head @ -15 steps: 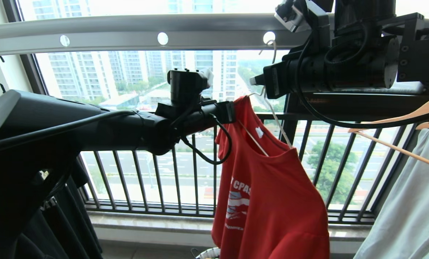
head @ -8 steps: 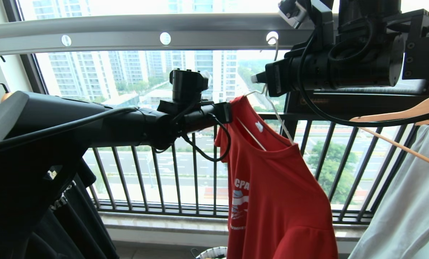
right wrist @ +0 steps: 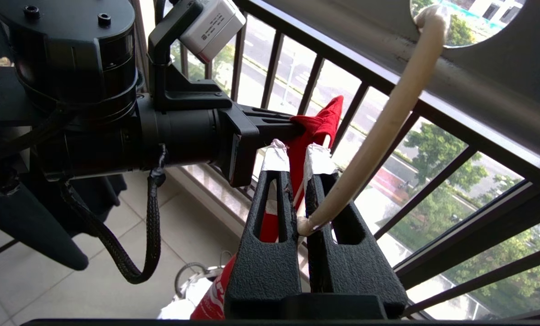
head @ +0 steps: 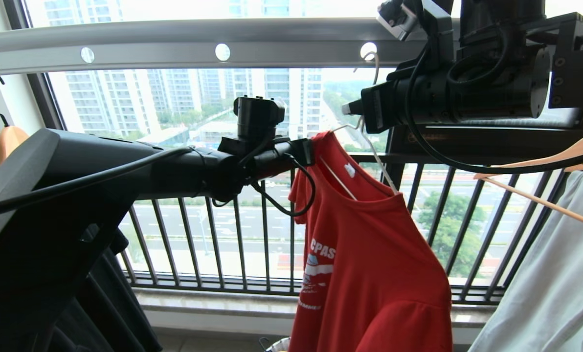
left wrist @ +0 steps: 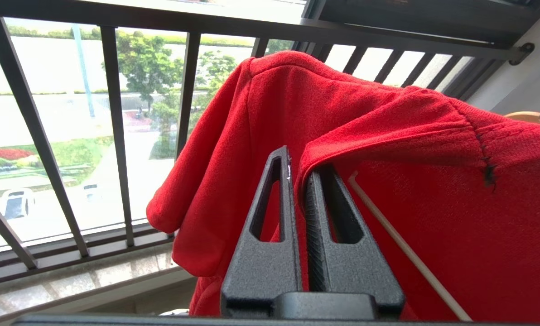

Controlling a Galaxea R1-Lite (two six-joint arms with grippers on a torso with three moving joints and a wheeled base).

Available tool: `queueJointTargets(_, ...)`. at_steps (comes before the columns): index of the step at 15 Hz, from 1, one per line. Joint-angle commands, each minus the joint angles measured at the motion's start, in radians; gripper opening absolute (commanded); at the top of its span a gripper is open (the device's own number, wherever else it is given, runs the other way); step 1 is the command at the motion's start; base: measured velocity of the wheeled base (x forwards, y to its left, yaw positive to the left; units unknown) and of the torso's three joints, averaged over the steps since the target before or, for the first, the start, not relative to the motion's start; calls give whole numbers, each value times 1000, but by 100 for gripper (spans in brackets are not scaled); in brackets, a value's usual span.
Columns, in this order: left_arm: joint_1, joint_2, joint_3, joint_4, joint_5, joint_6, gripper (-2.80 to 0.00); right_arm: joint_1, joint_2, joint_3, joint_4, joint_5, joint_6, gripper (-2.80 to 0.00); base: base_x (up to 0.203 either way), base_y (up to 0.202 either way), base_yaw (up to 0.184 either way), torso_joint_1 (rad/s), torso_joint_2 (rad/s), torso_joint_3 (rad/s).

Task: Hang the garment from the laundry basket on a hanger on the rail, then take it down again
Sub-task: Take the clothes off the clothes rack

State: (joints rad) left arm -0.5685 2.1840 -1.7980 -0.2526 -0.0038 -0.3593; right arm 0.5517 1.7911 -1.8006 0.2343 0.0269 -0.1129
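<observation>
**Red shirt on wire hanger, hook in rail hole, both claws at the top**

- Shirt [head: 369,264]: red tee, hanging on the hanger below the rail, in front of the window bars. Body falls straight down; its long axis is vertical. The left shoulder is lifted toward the left claw; the right shoulder slopes away lower.
- Hanger [head: 377,164]: thin whitish wire, its arms running inside the collar. The hook [right wrist: 388,122] rises from the neck and passes through a round hole in the rail.
- Rail [head: 174,46]: pale bar overhead, running left to right, directly above the shirt.
- Right claw [right wrist: 299,156]: at the hanger neck, just under the rail, fingers pressed together on the wire where hook meets arms. It sits straight above the shirt and is the nearer of the two to the hook.
- Left claw [left wrist: 297,172]: level with the shirt's left shoulder, reaching in from the left. Fingers nearly together with a fold of the shoulder cloth between them; the grip looks light, and whether it truly pinches is hard to say from this angle.
- Basket [right wrist: 193,285]: on the floor below the shirt, only partly seen.
- Judgement: the hook's line up into the hole governs the next move, so the right claw is best placed for it.
</observation>
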Motion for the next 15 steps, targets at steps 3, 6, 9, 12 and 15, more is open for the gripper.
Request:
queueJointTargets(3,-1,-48,39,0,-5,0,0,1,1,0,2,1,-1,-280,0,0,0,0,0,0)
queueJointTargets(6,-3,-205,148,0,-29,1,0,-1,10,-2,0,-1,-1,-280,0,0,0,0,0,0)
queueJointTargets(9,-5,-386,247,5,-110,-2,0,-1,17,-3,0,-1,-1,-280,0,0,0,0,0,0)
queueJointTargets(12,-11,-430,246,89,-143,-3,0,-1,17,-2,4,-2,-1,-280,0,0,0,0,0,0)
queueJointTargets(15,-7,-435,250,91,-145,-1,-280,-1,17,3,7,-2,-1,-280,0,0,0,0,0,0)
